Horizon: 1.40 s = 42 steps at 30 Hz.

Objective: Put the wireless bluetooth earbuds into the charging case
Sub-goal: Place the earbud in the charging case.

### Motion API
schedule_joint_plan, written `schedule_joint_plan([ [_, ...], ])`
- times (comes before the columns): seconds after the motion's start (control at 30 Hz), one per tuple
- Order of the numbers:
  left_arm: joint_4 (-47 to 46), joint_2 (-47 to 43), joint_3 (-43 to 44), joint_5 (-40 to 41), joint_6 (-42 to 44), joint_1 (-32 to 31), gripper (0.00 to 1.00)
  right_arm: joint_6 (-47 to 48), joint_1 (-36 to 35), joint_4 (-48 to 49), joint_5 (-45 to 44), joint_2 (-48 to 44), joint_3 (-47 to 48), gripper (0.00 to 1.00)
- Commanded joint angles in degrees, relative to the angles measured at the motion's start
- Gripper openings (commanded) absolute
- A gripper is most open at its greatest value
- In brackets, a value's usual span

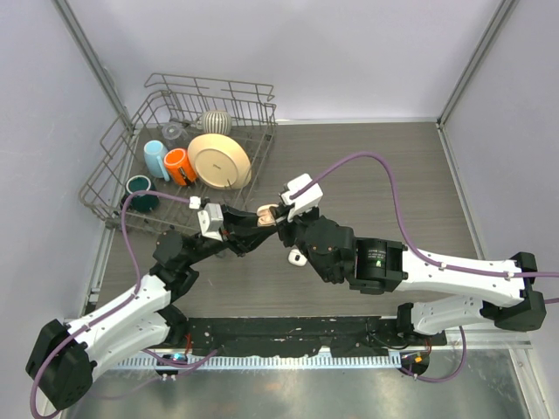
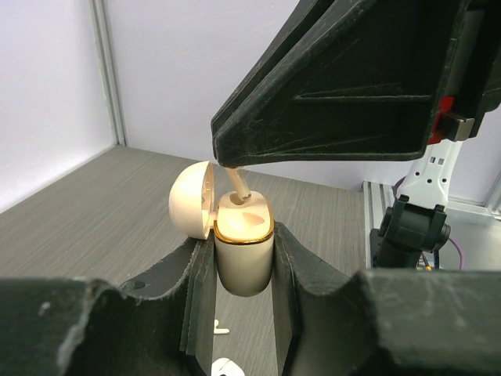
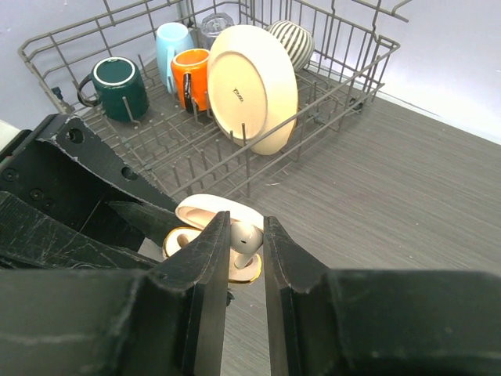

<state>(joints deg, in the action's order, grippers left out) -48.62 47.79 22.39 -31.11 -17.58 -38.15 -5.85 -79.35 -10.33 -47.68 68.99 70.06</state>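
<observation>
The left fingers (image 2: 200, 298) are closed snugly around the body of the open case (image 2: 244, 254), holding it clear of the table (image 2: 94, 204) with its lid (image 2: 190, 205) tipped back. The right fingers (image 3: 207, 266) pinch one earbud (image 3: 246, 237) directly above the case, its stem already dipping into a socket at a slant. If pushed down off-line, it could jam on the rim, or slip free and drop beneath the case.

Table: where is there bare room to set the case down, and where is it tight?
Bare table runs from the dish rack to the right wall. Tight in the middle: the left gripper holds the charging case, the right gripper pinches an earbud over it, and a loose earbud lies nearby.
</observation>
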Motion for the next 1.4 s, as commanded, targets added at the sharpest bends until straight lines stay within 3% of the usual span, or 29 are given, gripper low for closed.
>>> schedule_joint_plan([
  [0.0,-4.82,-0.42,2.22,0.35,0.01,0.01,0.0,2.5,-0.28,1.8,-3.38,-1.67,0.51,0.01],
  [0.9,-5.61,-1.29,2.3,1.84,-0.44,0.01,0.0,0.84,-0.37,0.31,3.73,-1.58,-0.1,0.01],
  [1.37,-7.98,-2.17,0.46,2.73,0.79,0.01,0.0,-1.1,-0.45,-0.66,11.47,-3.95,-1.16,0.01],
])
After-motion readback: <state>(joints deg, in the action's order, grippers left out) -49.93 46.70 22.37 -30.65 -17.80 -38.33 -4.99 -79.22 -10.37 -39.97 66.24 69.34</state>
